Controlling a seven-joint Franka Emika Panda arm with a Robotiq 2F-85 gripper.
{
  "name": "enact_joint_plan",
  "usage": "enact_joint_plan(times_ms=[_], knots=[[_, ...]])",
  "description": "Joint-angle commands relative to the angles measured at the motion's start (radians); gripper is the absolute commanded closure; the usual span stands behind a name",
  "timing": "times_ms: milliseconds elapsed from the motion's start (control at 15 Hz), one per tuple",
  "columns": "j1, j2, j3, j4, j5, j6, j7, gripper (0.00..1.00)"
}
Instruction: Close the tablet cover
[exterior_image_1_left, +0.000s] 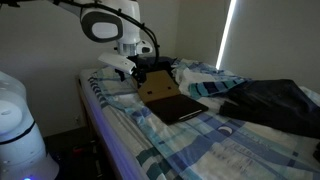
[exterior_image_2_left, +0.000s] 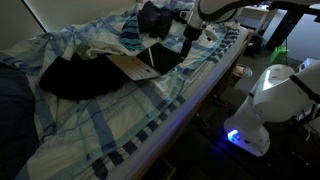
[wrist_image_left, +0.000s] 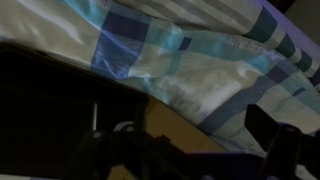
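The tablet cover (exterior_image_1_left: 158, 88) is still open, its tan flap tilted up behind the dark tablet (exterior_image_1_left: 180, 107) on the plaid bedding (exterior_image_1_left: 200, 140). The tool (exterior_image_1_left: 133, 72) sits at the flap's far edge; it is open and not gripping, so closing looks barely begun.

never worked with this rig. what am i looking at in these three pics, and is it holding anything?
A white robot arm with a gripper works over a bed with a blue plaid sheet. Two pictures come from cameras standing off the robot, on different sides of the bed; the third is from a camera on its wrist, looking past dark finger shapes at the sheet.

On the bed lies a tablet with its tan cover opened and raised, plus dark clothing. The gripper is at the cover's upper edge. It is open and not holding anything.
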Motion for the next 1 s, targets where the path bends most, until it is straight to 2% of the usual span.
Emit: enact_joint_plan(times_ms=[0, 333, 533, 667, 933], knots=[[-0.01, 0.002, 0.018, 0.002, 0.009, -0.005, -0.007, 0.0], [-0.016, 0.003, 0.017, 0.002, 0.009, -0.005, -0.007, 0.0], [-0.038, 0.016, 0.035, 0.014, 0.01, -0.005, 0.086, 0.0], [-0.059, 0.025, 0.08, 0.02, -0.014, 0.005, 0.207, 0.0], [-0.034, 0.033, 0.138, 0.056, -0.014, -0.005, 0.336, 0.0]])
